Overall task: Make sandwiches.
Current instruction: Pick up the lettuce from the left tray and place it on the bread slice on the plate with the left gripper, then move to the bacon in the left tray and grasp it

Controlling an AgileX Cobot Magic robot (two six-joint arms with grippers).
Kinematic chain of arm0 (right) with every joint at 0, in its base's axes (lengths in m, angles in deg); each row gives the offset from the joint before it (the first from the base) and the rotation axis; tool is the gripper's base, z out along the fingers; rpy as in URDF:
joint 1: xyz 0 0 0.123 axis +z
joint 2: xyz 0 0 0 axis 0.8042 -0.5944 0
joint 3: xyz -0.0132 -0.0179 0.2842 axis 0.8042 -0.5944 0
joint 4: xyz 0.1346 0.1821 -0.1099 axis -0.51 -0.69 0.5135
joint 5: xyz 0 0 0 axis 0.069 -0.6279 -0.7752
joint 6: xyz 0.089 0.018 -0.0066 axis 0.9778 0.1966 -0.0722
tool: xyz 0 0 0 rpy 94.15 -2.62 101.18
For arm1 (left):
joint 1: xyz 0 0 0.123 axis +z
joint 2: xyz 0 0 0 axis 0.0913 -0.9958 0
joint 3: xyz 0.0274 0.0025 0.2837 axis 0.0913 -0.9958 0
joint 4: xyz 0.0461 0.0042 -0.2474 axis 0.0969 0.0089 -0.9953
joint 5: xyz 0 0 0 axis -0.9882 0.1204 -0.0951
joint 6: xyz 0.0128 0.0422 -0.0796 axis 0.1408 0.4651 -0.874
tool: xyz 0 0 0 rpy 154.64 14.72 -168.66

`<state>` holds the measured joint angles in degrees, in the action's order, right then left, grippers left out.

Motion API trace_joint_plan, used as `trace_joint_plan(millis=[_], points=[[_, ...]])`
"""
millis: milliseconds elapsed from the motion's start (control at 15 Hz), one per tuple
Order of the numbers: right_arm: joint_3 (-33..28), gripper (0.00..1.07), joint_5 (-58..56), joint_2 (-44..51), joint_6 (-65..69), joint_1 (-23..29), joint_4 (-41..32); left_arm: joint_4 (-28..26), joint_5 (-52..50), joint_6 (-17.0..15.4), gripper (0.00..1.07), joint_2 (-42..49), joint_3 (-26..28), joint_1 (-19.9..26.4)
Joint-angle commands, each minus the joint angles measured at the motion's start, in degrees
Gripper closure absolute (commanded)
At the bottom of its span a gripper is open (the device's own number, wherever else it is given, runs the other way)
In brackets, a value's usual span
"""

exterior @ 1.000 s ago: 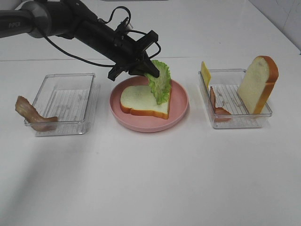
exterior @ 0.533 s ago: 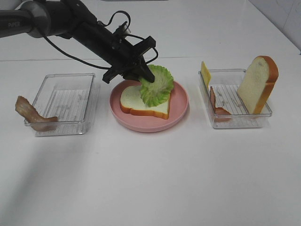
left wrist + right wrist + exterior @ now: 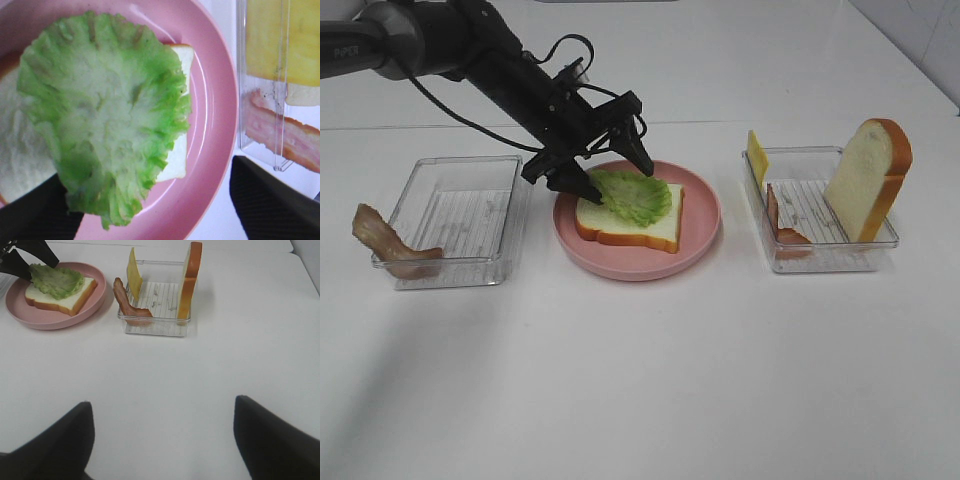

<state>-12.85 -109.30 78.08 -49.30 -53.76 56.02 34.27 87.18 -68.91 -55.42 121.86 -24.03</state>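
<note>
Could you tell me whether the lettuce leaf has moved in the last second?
Yes: the lettuce leaf dropped from hanging upright to lying flat on the bread slice, plate unmoved.

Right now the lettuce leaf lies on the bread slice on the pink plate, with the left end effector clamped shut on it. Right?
Not quite: the left end effector is open, its jaws standing apart, one on each side of the lettuce leaf, as the exterior high view shows. The leaf does lie on the bread slice on the pink plate.
</note>
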Motion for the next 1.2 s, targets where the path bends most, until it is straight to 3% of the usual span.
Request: trace_joint_plan(millis=[67, 267, 600, 800, 933, 1200], points=[[0.0, 0.33, 0.4, 0.74, -0.4, -0.46, 0.0, 1.09, 2.69, -0.17, 0.2, 1.26, 0.29, 0.06], [0.0, 0.33, 0.4, 0.74, -0.4, -0.46, 0.0, 5.1, 5.21, 0.0, 0.2, 3.78, 0.4, 0.06], [0.0, 0.33, 0.4, 0.74, -0.4, -0.46, 0.0, 16.73, 8.59, -0.46, 0.2, 10.08, 0.4, 0.06], [0.0, 0.33, 0.4, 0.74, -0.4, -0.46, 0.0, 24.29, 11.75, -4.41, 0.21, 15.36, 0.4, 0.4], [0.0, 0.33, 0.4, 0.74, -0.4, -0.46, 0.0, 25.67, 13.52, -5.27, 0.22, 16.73, 0.4, 0.74], [0.0, 0.33, 0.4, 0.74, -0.4, -0.46, 0.0, 34.43, 14.09, -9.28, 0.32, 25.32, 0.17, 2.52]])
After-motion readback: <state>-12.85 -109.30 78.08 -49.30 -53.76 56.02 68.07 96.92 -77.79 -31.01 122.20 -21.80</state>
